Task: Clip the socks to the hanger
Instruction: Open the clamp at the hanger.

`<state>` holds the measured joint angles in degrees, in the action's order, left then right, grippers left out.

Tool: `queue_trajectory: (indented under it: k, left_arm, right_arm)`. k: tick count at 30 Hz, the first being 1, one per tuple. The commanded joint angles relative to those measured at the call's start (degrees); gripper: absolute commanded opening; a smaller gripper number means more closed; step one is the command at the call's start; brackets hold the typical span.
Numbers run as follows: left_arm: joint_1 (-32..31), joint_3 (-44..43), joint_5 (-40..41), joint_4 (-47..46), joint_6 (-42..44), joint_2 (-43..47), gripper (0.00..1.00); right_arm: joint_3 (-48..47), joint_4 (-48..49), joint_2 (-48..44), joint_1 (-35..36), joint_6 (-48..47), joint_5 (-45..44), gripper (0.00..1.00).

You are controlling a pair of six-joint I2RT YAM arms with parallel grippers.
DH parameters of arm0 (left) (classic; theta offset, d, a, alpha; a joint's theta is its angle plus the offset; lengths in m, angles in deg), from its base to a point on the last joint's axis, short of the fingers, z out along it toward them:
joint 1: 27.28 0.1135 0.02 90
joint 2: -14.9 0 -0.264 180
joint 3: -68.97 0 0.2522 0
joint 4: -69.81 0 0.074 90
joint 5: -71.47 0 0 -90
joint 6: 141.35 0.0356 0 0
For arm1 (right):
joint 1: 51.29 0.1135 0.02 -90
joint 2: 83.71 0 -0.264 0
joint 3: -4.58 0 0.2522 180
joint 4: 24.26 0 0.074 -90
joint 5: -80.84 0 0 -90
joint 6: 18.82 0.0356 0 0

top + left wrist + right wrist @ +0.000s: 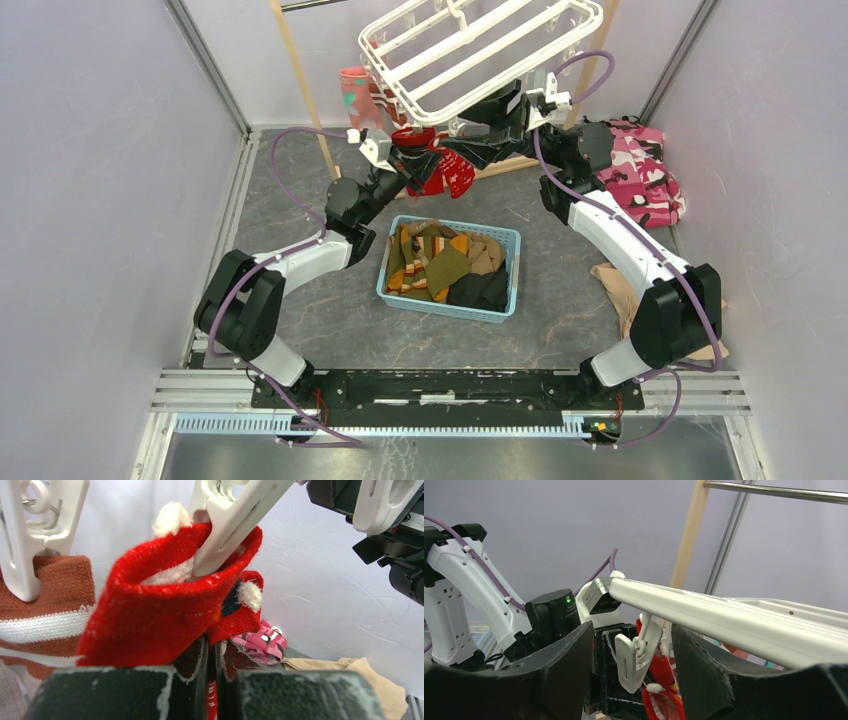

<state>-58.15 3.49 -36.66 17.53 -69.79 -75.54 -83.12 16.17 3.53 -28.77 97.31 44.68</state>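
Observation:
A bright red sock point(160, 605) hangs from my left gripper point(212, 647), which is shut on its upper part. A white clip point(235, 525) of the hanger point(480, 50) pokes into the sock's open cuff. In the right wrist view my right gripper point(631, 630) stands open on either side of that clip point(634, 660), with a gap at the left finger and the red sock point(664, 702) just below. From above, both grippers meet under the hanger's near rim, left point(415, 160), right point(470, 132). A neighbouring clip point(22, 540) holds a brown sock with white stripes point(45, 615).
A blue basket point(500, 310) of mixed clothes sits on the table between the arms. Pink camouflage cloth point(640, 170) lies at the back right, a tan garment point(615, 290) beside the right arm. A wooden frame post point(300, 85) rises behind the hanger.

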Motion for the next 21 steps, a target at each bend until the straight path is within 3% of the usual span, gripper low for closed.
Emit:
queue_trajectory:
  k: [1,15,21]
  left_arm:
    - [0.3,-1.0,0.0,-1.4,-0.1,2.8,0.02]
    - [0.3,-0.8,0.0,-1.2,0.1,3.2,0.02]
    - [0.3,-0.7,0.2,-1.1,0.1,3.4,0.02]
  right_arm:
    - [-2.8,2.4,0.1,0.4,1.0,0.7,0.64]
    - [-2.9,4.1,0.3,0.4,2.7,0.9,0.48]
    - [-3.0,2.8,0.0,0.4,2.0,0.4,0.30]
